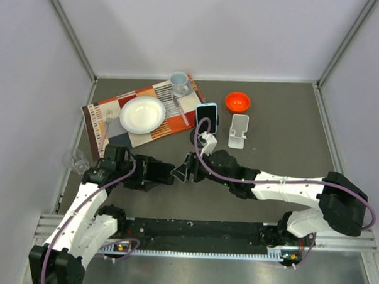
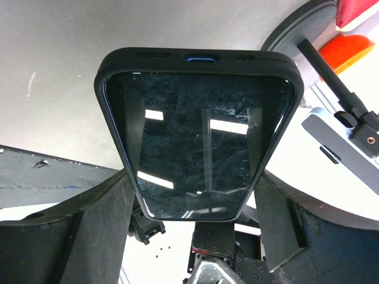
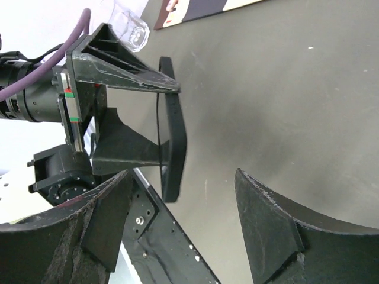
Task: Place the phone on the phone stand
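A black-cased phone (image 2: 198,142) with a dark glass screen is held by its two long sides between my left gripper's (image 2: 192,204) fingers, above the table. In the top view the phone (image 1: 175,173) sits between both grippers at the table's near middle. My left gripper (image 1: 166,175) is shut on it. My right gripper (image 1: 187,169) faces it, open and empty. In the right wrist view the phone (image 3: 173,142) shows edge-on, just beyond the open right gripper (image 3: 189,219), not touching it. The white phone stand (image 1: 238,130) stands empty, farther back and right.
A patterned placemat (image 1: 178,122) at the back left carries a white plate (image 1: 142,113), a cup (image 1: 179,83), a fork and a knife. A light-blue phone (image 1: 207,113) stands on a black mount. An orange bowl (image 1: 238,101) sits behind the stand. A clear glass (image 1: 74,159) is at the left.
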Tool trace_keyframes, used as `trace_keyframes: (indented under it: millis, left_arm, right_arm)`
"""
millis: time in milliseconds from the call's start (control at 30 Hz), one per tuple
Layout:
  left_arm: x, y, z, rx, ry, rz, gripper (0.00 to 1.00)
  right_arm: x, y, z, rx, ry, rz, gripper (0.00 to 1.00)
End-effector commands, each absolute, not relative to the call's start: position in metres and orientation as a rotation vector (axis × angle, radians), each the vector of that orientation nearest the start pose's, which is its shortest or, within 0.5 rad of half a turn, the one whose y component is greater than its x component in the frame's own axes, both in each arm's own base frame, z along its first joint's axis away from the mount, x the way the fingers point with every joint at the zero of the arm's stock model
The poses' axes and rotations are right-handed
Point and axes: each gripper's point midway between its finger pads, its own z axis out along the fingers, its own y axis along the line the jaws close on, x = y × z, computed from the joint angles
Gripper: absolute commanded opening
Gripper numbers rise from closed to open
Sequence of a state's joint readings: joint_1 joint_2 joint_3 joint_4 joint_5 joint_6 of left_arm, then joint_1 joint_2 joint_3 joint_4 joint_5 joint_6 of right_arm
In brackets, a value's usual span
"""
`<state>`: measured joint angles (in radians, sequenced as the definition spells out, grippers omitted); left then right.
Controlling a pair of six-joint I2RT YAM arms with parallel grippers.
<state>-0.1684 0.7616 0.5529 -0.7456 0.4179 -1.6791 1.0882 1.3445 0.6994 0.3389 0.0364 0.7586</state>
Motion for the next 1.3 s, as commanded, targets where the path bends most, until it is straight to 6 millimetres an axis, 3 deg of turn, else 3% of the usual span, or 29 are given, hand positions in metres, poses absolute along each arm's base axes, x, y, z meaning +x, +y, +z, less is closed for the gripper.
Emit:
trace_keyframes:
  millis: [0, 333, 600, 700, 733, 767, 867, 967, 1000, 1067, 1100, 1167, 1200, 1267]
  left_arm:
    - [0.206, -0.155, 0.156, -1.792, 2.160, -1.262, 0.00]
    - [0.203, -0.160, 0.160, -1.799, 2.160, -1.298, 0.00]
    - [0.201, -0.161, 0.158, -1.796, 2.166, -1.316, 0.00]
    - [0.203, -0.163, 0.160, -1.766, 2.156, -1.358, 0.00]
    - [0.203, -0.164, 0.158, -1.755, 2.159, -1.369, 0.00]
    - [0.208, -0.167, 0.165, -1.692, 2.146, -1.423, 0.00]
    - [0.207, -0.170, 0.163, -1.641, 2.182, -1.428, 0.02]
    - [0.207, -0.172, 0.164, -1.564, 2.221, -1.422, 0.25]
    - [0.207, -0.173, 0.164, -1.534, 2.238, -1.419, 0.46]
    - [0.210, -0.174, 0.171, -1.432, 2.246, -1.418, 0.62]
    - [0.215, -0.174, 0.181, -1.365, 2.230, -1.426, 0.89]
    - [0.218, -0.173, 0.188, -1.213, 2.241, -1.401, 0.91]
    - [0.220, -0.174, 0.197, -1.100, 2.235, -1.395, 0.92]
    - [0.229, -0.177, 0.216, -0.931, 2.179, -1.425, 0.93]
  right_arm:
    - [0.178, 0.413, 0.190, -0.336, 1.964, 1.213, 0.69]
    - [0.178, 0.435, 0.174, -0.380, 1.973, 1.168, 0.50]
    - [0.179, 0.448, 0.178, -0.426, 1.947, 1.182, 0.34]
    - [0.180, 0.452, 0.179, -0.444, 1.934, 1.188, 0.14]
    - [0.180, 0.452, 0.179, -0.450, 1.933, 1.185, 0.00]
    - [0.180, 0.452, 0.180, -0.455, 1.931, 1.182, 0.00]
    - [0.185, 0.443, 0.185, -0.445, 1.903, 1.145, 0.00]
    - [0.192, 0.428, 0.192, -0.420, 1.869, 1.101, 0.00]
    - [0.193, 0.421, 0.189, -0.431, 1.868, 1.074, 0.00]
    - [0.198, 0.408, 0.196, -0.425, 1.850, 1.046, 0.00]
    - [0.198, 0.400, 0.190, -0.446, 1.853, 1.021, 0.00]
    - [0.205, 0.385, 0.198, -0.449, 1.827, 1.009, 0.00]
    - [0.205, 0.375, 0.188, -0.460, 1.853, 0.983, 0.00]
    - [0.208, 0.358, 0.202, -0.479, 1.817, 1.000, 0.00]
